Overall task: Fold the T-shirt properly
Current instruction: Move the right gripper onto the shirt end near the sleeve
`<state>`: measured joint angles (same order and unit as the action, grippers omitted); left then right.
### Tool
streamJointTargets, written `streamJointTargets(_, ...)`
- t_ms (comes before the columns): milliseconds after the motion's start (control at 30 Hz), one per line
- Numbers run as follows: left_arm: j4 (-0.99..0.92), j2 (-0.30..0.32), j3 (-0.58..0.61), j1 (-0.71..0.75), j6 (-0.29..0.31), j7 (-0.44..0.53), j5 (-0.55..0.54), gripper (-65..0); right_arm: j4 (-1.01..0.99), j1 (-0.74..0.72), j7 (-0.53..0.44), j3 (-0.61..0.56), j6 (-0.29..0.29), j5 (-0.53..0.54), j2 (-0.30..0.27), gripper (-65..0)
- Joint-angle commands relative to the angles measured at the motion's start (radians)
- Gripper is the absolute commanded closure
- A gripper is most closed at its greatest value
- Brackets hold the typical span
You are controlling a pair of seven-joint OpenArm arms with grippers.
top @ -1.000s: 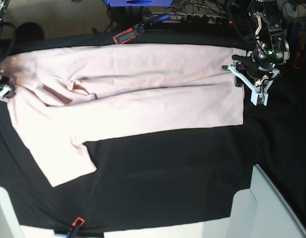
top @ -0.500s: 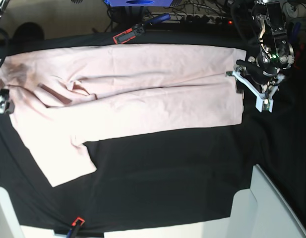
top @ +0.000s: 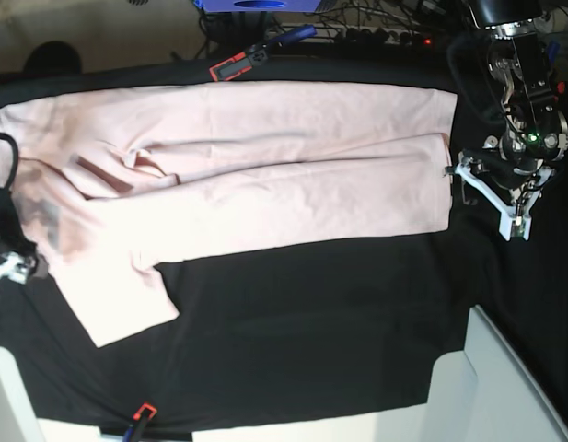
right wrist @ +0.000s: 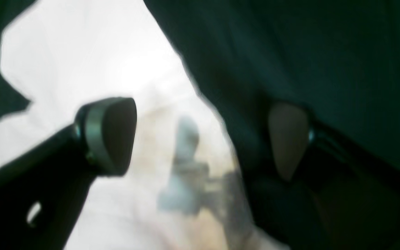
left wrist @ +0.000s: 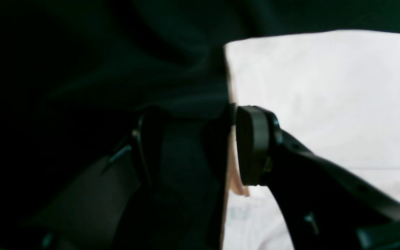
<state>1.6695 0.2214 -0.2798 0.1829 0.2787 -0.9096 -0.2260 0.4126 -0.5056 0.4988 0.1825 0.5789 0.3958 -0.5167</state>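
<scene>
The T-shirt (top: 247, 175) lay half-folded across the worktop's (top: 311, 322) far side. Your left gripper (left wrist: 189, 146) and right gripper (right wrist: 200, 139) both stood with jaws apart, holding nothing. You needed to regrip both ends level, taking every layer.
</scene>
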Motion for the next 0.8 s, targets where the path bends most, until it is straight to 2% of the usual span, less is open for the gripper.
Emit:
streamJointTargets(0,0.010,0.020,-0.005,-0.006,-0.006,0.014,-0.003,-33.8,-0.044,-0.052,-0.048,-0.016,0.005,-0.004,-0.029,-57.0)
streamJointTargets(67,-0.001,0.022,-0.005,-0.003,-0.006,0.014,-0.003,-33.8,-0.157,-0.089,-0.105,-0.036,0.005,-0.021,-0.029,-57.0)
streamJointTargets(167,-0.009,0.029,-0.005,0.000,-0.006,0.016,-0.003,-33.6,-0.209,-0.100,-0.141,-0.041,0.005,-0.019,-0.021,-57.0)
streamJointTargets(500,-0.006,0.026,-0.005,0.000,-0.006,0.016,-0.003,-33.6,-0.211,-0.055,-0.142,-0.041,0.003,-0.019,-0.018,-56.3)
streamJointTargets(600,-0.006,0.025,-0.005,0.000,-0.006,0.016,-0.003,-33.6,-0.211,-0.049,-0.142,-0.042,0.003,-0.019,0.003,-55.7)
streamJointTargets(667,-0.004,0.025,-0.005,0.000,-0.006,0.016,-0.003,-33.6,-0.211,-0.049,-0.142,-0.042,0.003,-0.019,0.008,-50.3)
streamJointTargets(767,-0.007,0.025,-0.005,0.000,-0.006,0.016,-0.003,-33.9,-0.211,-0.049,-0.142,-0.042,0.003,-0.019,0.014,-36.1)
